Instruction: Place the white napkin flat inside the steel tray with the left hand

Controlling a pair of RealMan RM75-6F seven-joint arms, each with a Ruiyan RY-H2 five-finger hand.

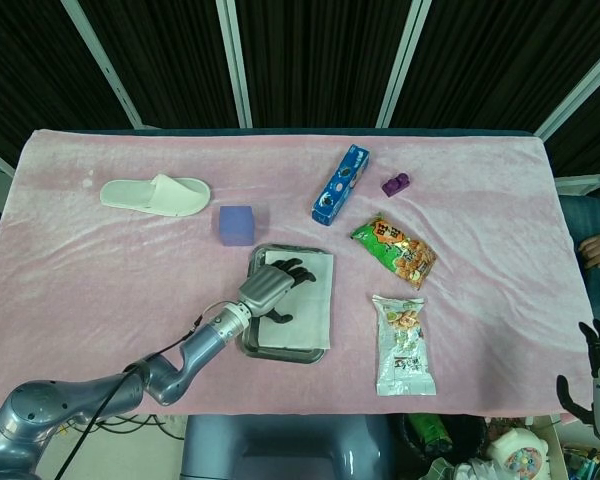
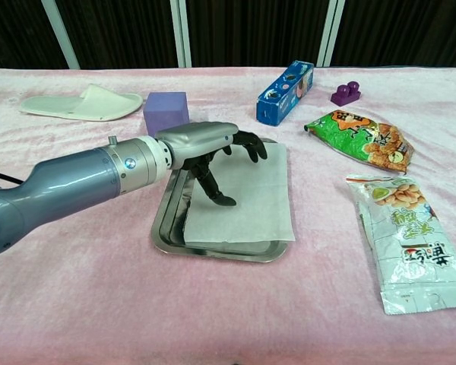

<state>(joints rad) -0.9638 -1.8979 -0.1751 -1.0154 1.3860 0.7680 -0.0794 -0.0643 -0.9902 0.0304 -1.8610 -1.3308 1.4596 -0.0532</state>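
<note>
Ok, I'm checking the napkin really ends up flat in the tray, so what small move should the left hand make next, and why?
Probably lower the left hand onto the napkin and draw it slightly left. The white napkin already lies spread flat in the steel tray, though its right edge seems to overlap the rim. The fingers are spread over it, holding nothing, so sliding it left could bring that edge in.
</note>
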